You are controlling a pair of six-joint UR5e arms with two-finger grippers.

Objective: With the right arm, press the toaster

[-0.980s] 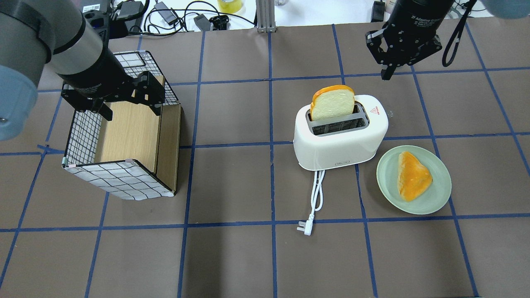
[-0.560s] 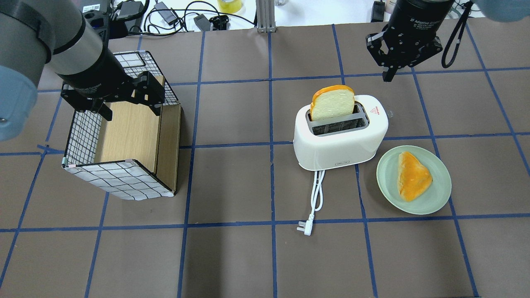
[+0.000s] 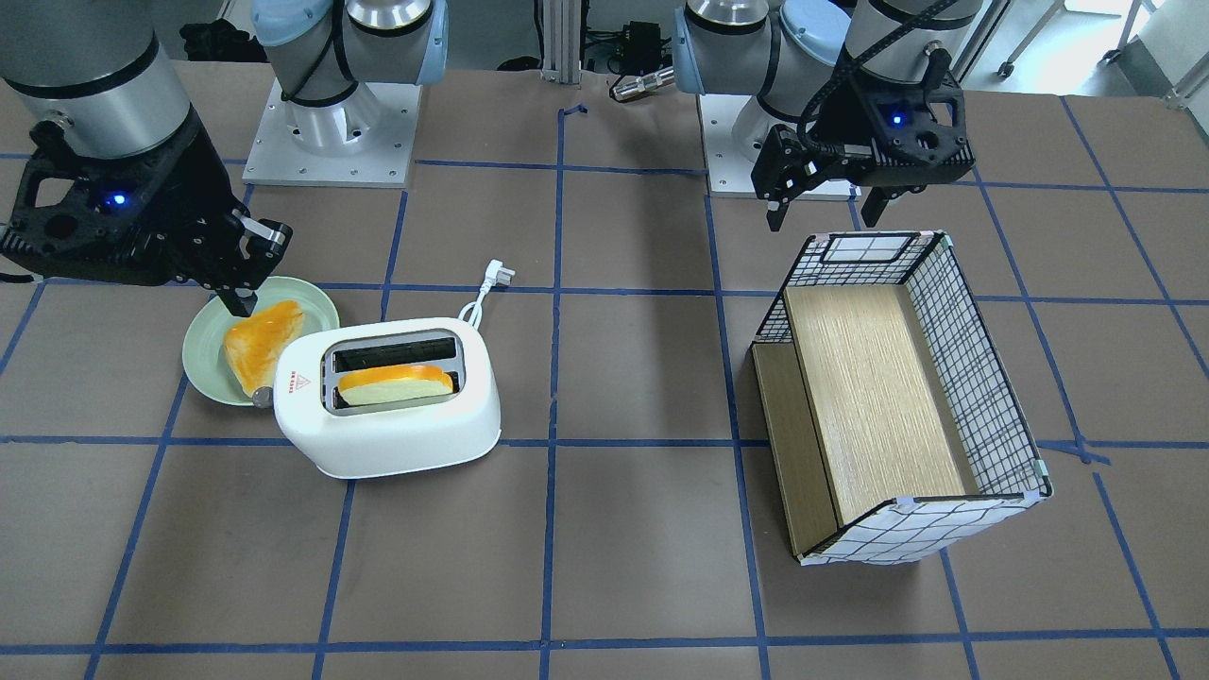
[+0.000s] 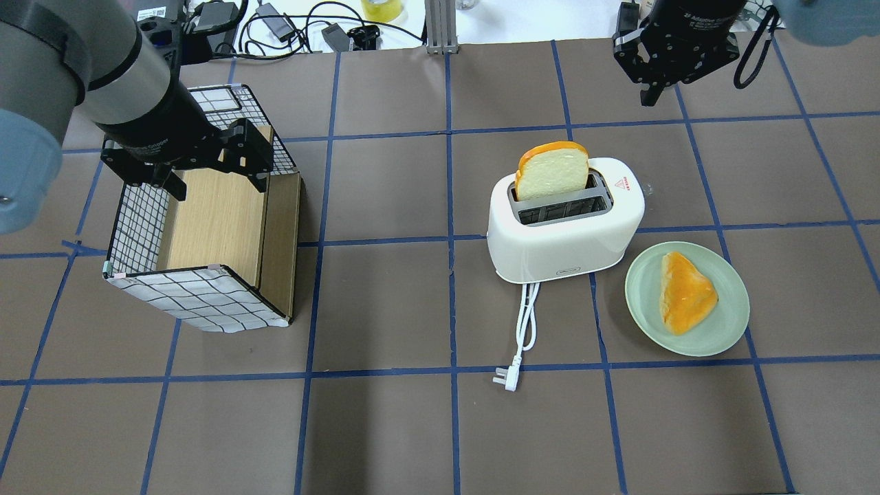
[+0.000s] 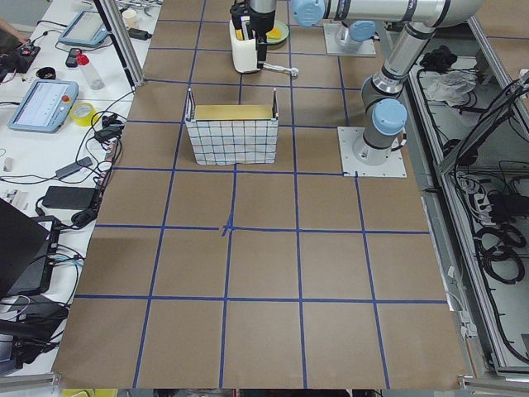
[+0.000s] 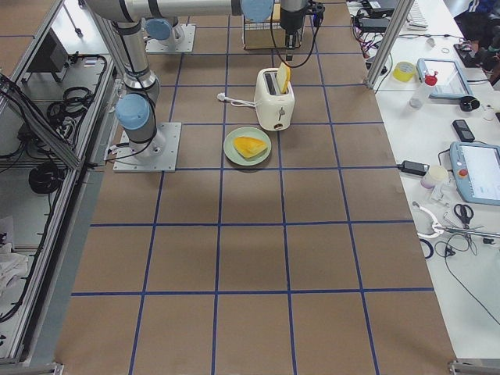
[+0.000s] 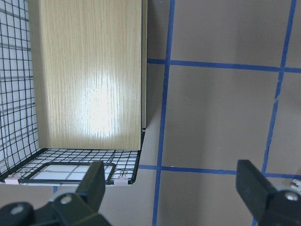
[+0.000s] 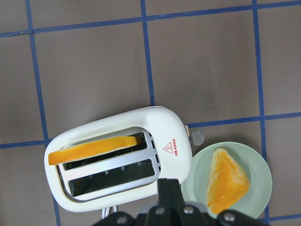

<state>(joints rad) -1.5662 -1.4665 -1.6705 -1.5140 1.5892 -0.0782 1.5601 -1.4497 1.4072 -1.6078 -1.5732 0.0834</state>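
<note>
The white toaster (image 4: 564, 237) stands right of the table's middle with a bread slice (image 4: 552, 170) upright in its far slot. It also shows in the front view (image 3: 397, 430) and the right wrist view (image 8: 117, 136). Its cord and plug (image 4: 505, 378) trail toward the robot. My right gripper (image 4: 647, 98) is shut and empty, high above the table beyond the toaster's right end; in the front view (image 3: 241, 304) it hangs by the plate. My left gripper (image 4: 218, 184) is open and empty over the checkered box (image 4: 199, 302).
A green plate (image 4: 639, 302) with an orange bread piece (image 4: 684, 292) lies right of the toaster, close to it. The checkered box (image 3: 982, 378) lies on its side at the left. Cables and tools lie beyond the far edge.
My right gripper has moved up the overhead view, farther from the toaster, still shut. The left arm, toaster and bread have not moved.
</note>
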